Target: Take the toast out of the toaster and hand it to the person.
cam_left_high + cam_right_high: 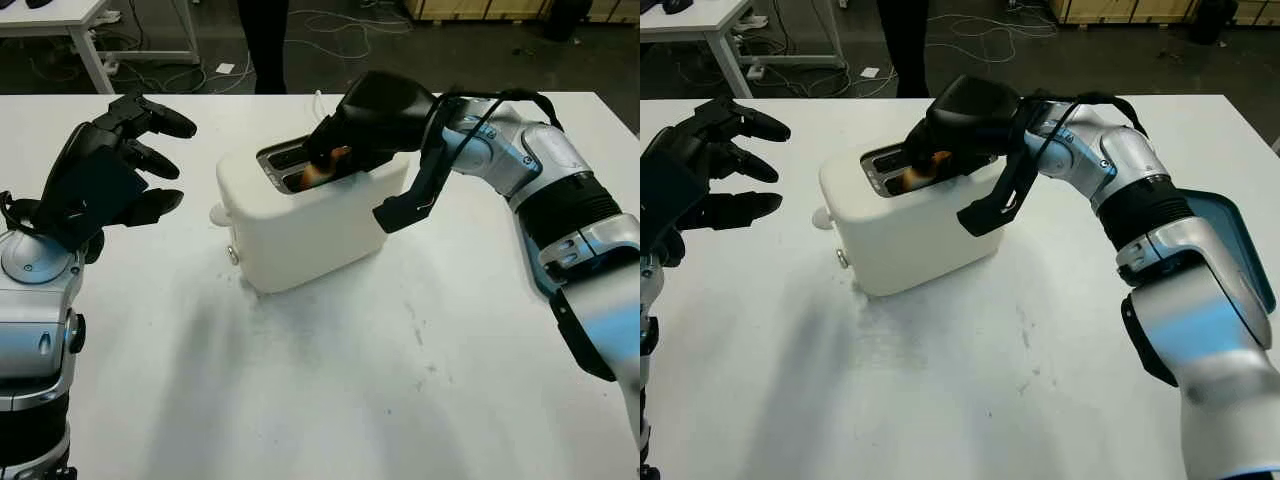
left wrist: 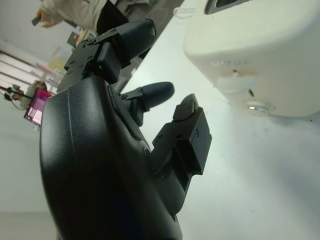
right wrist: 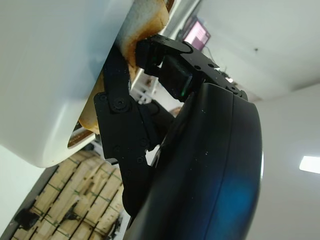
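Note:
A white toaster (image 1: 300, 225) stands mid-table, its slots facing up. A browned slice of toast (image 1: 318, 172) sticks out of the nearer slot. My right hand (image 1: 335, 150) reaches over the toaster top from the right, its fingers curled around the toast (image 3: 145, 25) and pinching its crust on both sides. My left hand (image 1: 150, 160) hovers open above the table to the left of the toaster (image 2: 260, 55), palm turned toward it and apart from it. A person (image 1: 262, 45) stands beyond the far table edge, dark legs, a light top and an arm visible.
The toaster's lever knob (image 1: 218, 213) juts out on its left end. A blue tray-like object (image 1: 1240, 250) sits at the table's right edge behind my right forearm. Another white table (image 1: 60, 20) and floor cables lie beyond the far edge.

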